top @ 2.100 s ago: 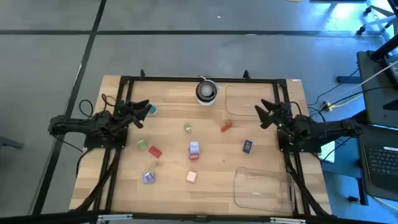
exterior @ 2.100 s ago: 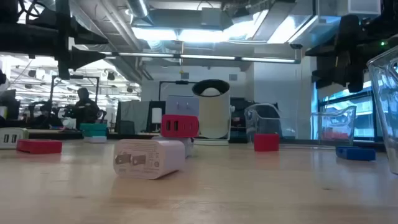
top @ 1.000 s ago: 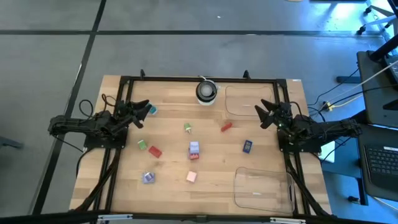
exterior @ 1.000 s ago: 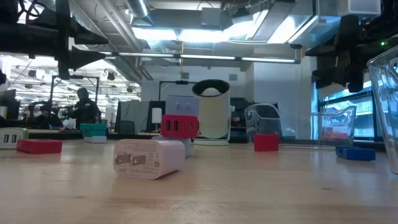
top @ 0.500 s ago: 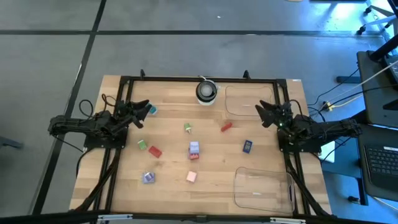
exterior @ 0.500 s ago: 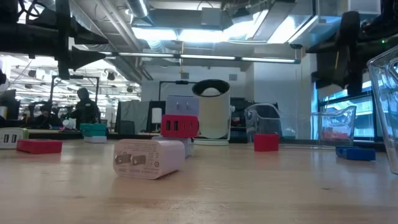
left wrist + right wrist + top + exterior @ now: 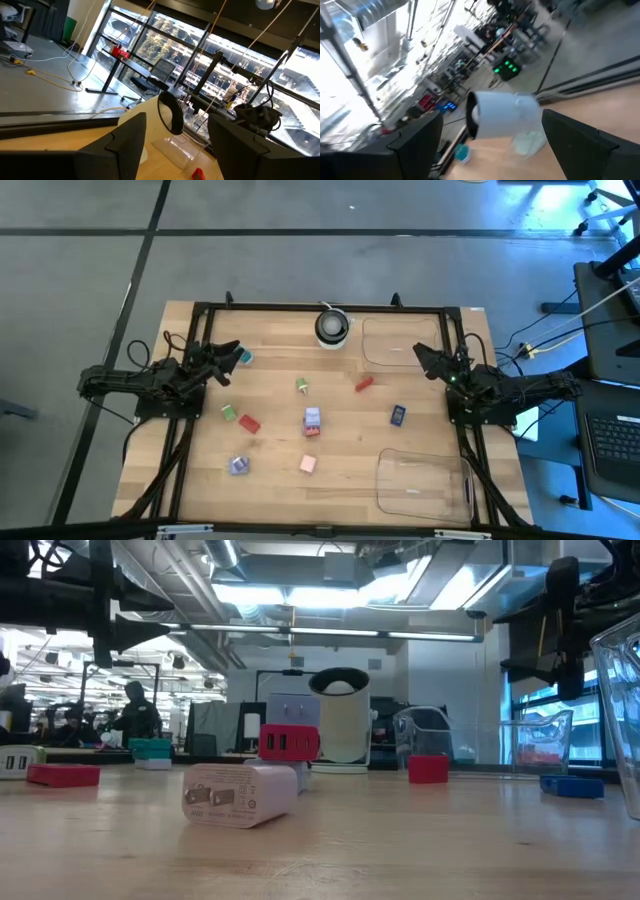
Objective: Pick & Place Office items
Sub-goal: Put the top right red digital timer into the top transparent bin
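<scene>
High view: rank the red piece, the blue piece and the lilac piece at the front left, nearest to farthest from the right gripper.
From the right gripper, open over the table's right side:
1. Red piece, right of centre, just left of the gripper.
2. Blue piece, right side, toward the front; nearly level with the red one.
3. Lilac piece, front left, clearly farthest.

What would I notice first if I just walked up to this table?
Probably the little coloured blocks scattered over the middle of the wooden table, like the red block, the blue block and the pink block. Next, the round white-and-black object at the far edge, and the two dark arms at the sides, left tool and right tool, holding nothing.
</scene>
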